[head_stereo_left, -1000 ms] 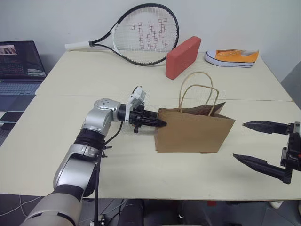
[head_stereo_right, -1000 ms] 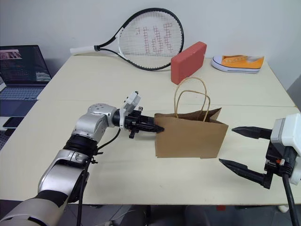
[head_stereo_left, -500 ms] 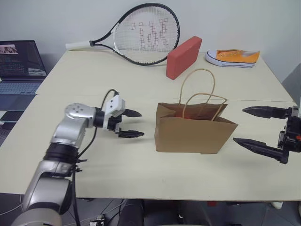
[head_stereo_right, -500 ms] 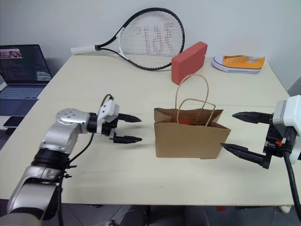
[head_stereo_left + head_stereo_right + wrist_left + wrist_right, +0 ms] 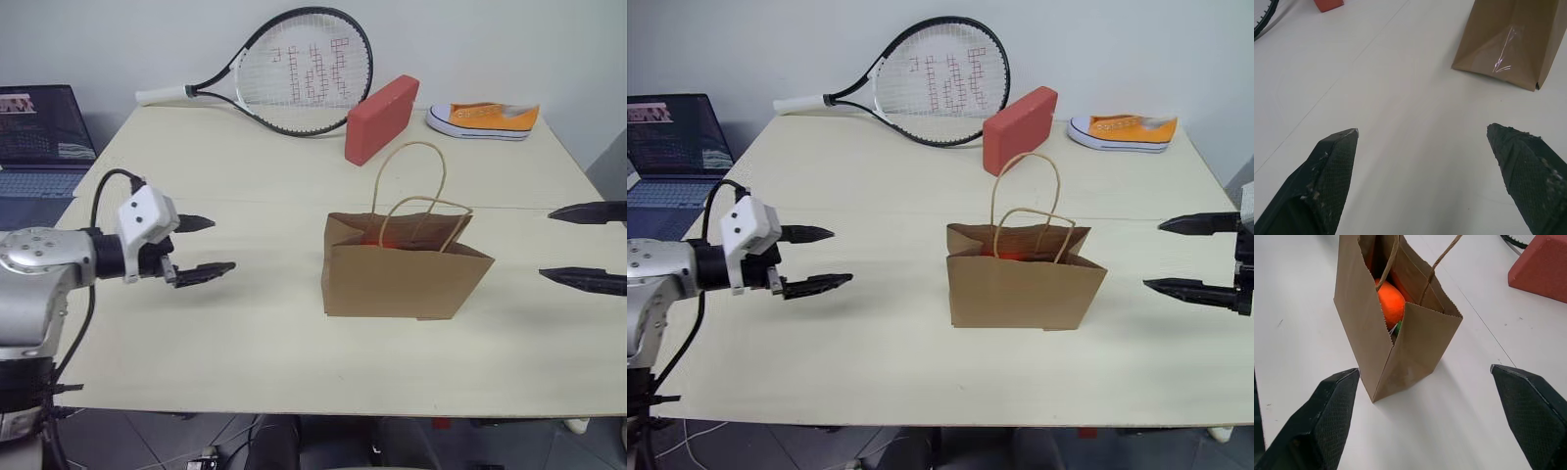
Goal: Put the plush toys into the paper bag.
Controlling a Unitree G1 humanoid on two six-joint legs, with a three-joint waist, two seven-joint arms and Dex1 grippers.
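The worktop (image 5: pixel 245 333) carries the paper bag (image 5: pixel 404 274) upright at centre, mouth open, so toys drop in from above. Left gripper (image 5: pixel 201 248) & right gripper (image 5: pixel 586 247) flank it, well apart from it, jaws released, nothing held. Inside, the orange carrot (image 5: pixel 1391 302) shows w/ a bit of green; the egg is probably beneath, can't confirm. Racket (image 5: pixel 294 69), red block (image 5: pixel 380 117), sneaker (image 5: pixel 484 119) lie at far side, untouched.

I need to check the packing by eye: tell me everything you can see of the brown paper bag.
The plain brown kraft paper bag stands upright near the middle of the cream table, mouth open, creased, its two tan twisted-paper loop handles raised. An orange plush toy shows inside. Both open grippers are apart from it.
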